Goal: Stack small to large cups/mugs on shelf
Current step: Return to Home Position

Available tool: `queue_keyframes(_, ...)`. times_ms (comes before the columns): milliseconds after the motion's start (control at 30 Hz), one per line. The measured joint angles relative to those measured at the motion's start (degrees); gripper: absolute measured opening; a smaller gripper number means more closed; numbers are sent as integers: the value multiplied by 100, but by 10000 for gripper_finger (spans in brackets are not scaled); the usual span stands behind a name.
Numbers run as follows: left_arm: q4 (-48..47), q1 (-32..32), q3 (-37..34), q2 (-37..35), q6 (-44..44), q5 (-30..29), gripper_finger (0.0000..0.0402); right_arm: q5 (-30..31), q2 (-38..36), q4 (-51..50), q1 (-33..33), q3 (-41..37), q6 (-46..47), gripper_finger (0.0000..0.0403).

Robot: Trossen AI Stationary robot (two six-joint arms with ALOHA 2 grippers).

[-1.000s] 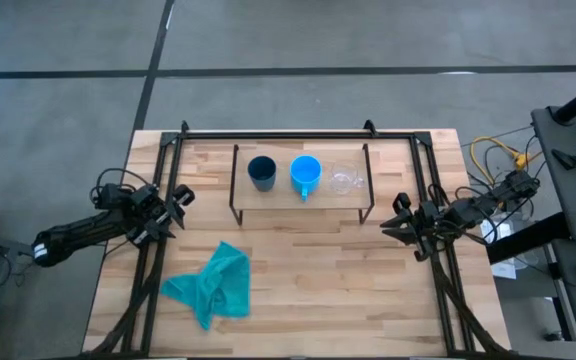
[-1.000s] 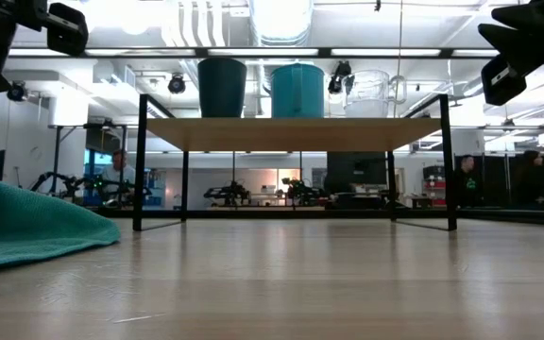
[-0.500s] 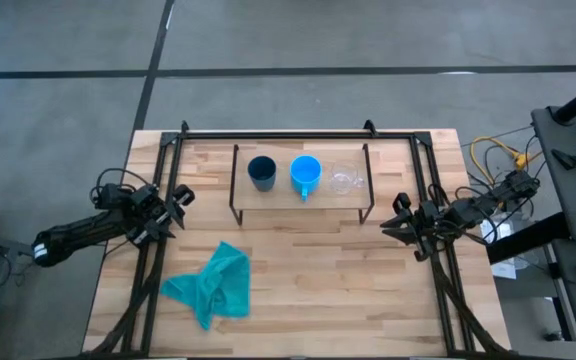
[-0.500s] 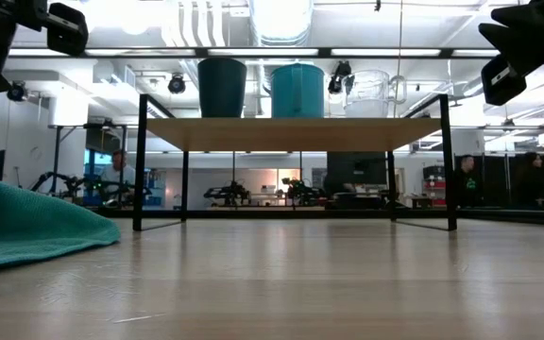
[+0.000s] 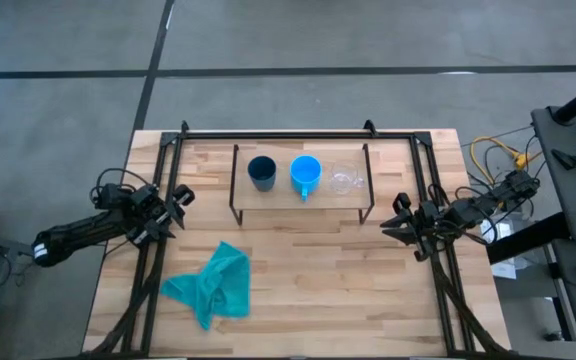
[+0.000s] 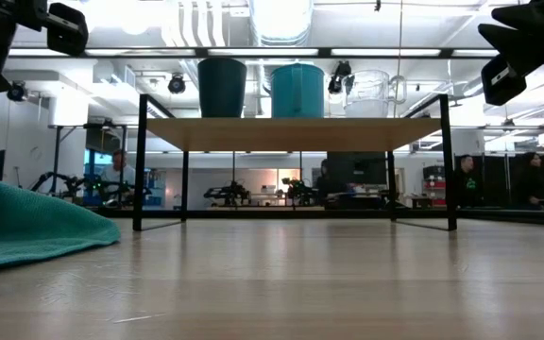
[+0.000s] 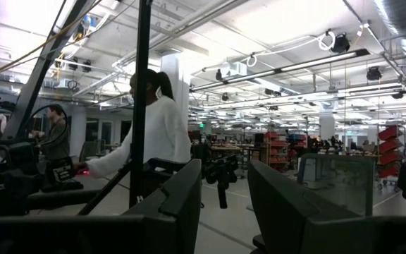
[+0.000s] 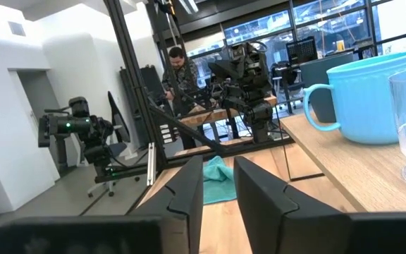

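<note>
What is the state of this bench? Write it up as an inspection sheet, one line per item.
Surface: wooden table, bare apart from the items below.
Job's things: shelf holds the dark teal cup, the blue mug and the clear glass, upright in a row, apart from one another.
Clutter: teal cloth crumpled on the table in front of the shelf.
Grippers: left gripper at the table's left edge, open and empty. Right gripper at the right edge, open and empty.
Cables: yellow cables off the table, on the right.
Surroundings: grey floor; a person in a white top in the room behind.
</note>
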Motion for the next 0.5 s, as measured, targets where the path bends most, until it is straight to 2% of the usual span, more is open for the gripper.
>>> queue_keyframes(500, -1, 1, 0, 0, -1, -1, 105, 0, 0, -2, 0, 0, 0, 78)
